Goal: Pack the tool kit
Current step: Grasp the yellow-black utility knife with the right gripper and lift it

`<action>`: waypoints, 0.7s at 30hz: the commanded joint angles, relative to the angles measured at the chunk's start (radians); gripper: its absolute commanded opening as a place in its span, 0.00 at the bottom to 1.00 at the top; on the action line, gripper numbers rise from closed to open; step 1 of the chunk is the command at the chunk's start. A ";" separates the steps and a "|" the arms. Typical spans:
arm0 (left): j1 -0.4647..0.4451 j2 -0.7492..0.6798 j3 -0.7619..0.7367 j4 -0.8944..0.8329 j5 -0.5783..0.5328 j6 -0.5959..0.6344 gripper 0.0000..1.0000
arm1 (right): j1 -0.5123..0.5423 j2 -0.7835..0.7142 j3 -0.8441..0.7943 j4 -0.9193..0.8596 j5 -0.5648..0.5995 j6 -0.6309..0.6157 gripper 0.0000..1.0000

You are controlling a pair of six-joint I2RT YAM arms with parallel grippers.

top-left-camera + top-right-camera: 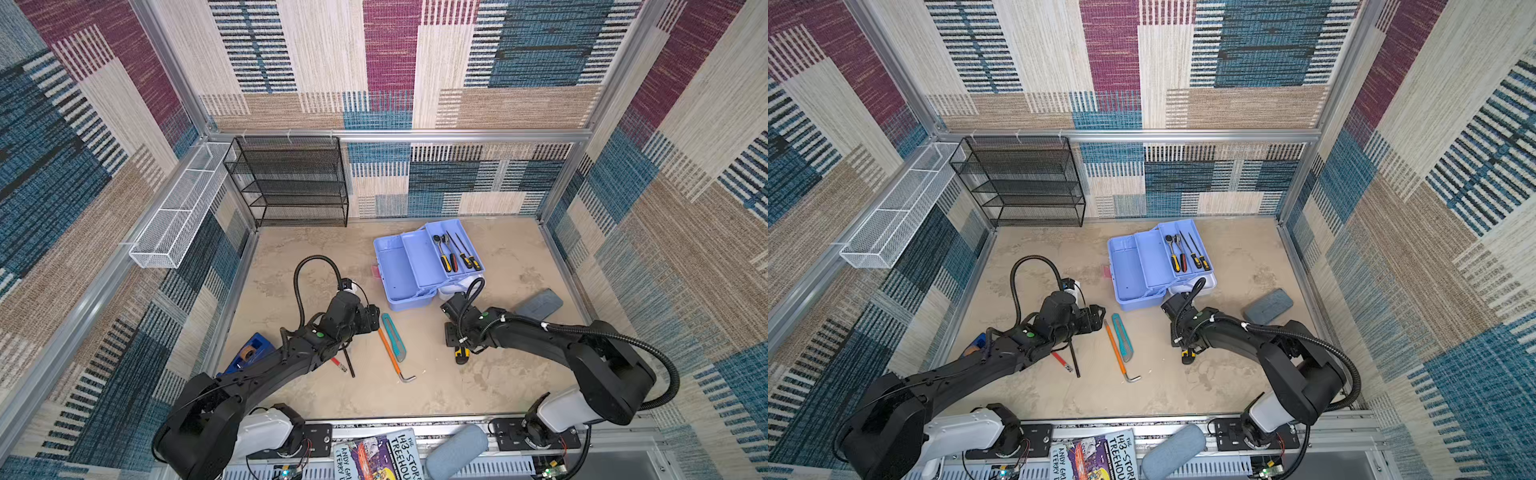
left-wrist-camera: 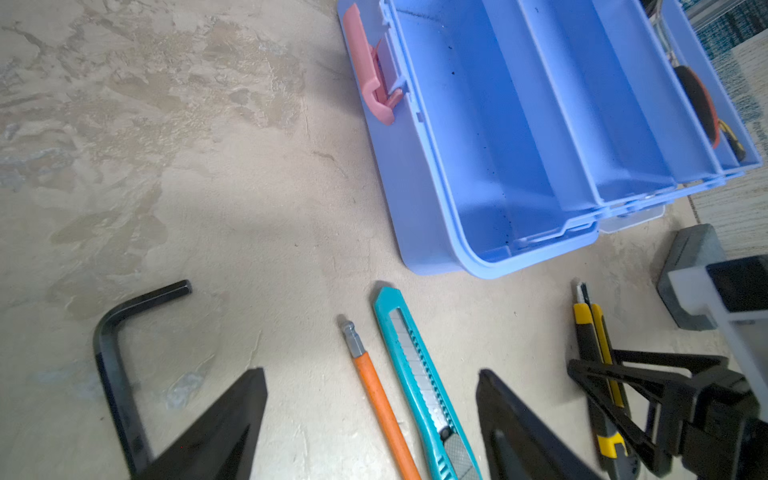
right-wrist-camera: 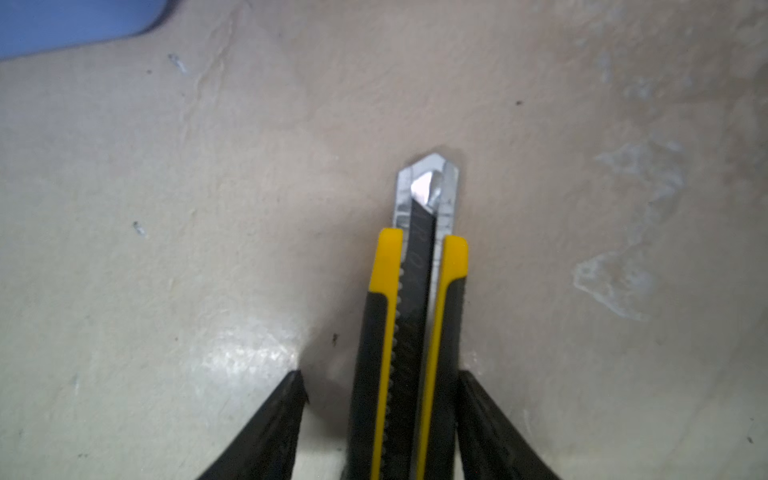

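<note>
So far four tools (image 1: pixel 451 253) lie in the tray (image 1: pixel 451 225) of the open toolbox (image 1: pixel 392 270); about five wait on the counter (image 1: pixel 316 249). Over there the right claw (image 3: pixel 380 376) straddles the yellow knife (image 3: pixel 415 291), seemingly not yet clamped, while the left claw (image 2: pixel 372 370) hangs wide open, empty, above the teal knife (image 2: pixel 419 374).

Tabletop (image 1: pixel 511 386), tool kit (image 1: pixel 411 305), teal cutter (image 1: pixel 394 336), pouch (image 1: pixel 539 304)

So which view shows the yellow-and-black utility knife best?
The right wrist view: the yellow-and-black knife fills the frame, lying between the right gripper's fingers. The left wrist view shows it partly behind that gripper; both top views show only its end under the arm.
</note>
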 commanded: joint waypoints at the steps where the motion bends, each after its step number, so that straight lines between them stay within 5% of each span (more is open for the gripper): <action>1: 0.001 0.011 0.009 0.015 0.011 -0.013 0.83 | 0.005 0.014 -0.008 -0.076 -0.001 0.002 0.56; 7: 0.003 0.014 0.009 0.017 0.008 -0.016 0.83 | 0.003 0.023 -0.021 -0.049 -0.016 0.002 0.41; 21: 0.007 -0.012 0.005 -0.012 -0.009 -0.018 0.83 | 0.003 0.052 -0.014 0.033 -0.046 -0.011 0.30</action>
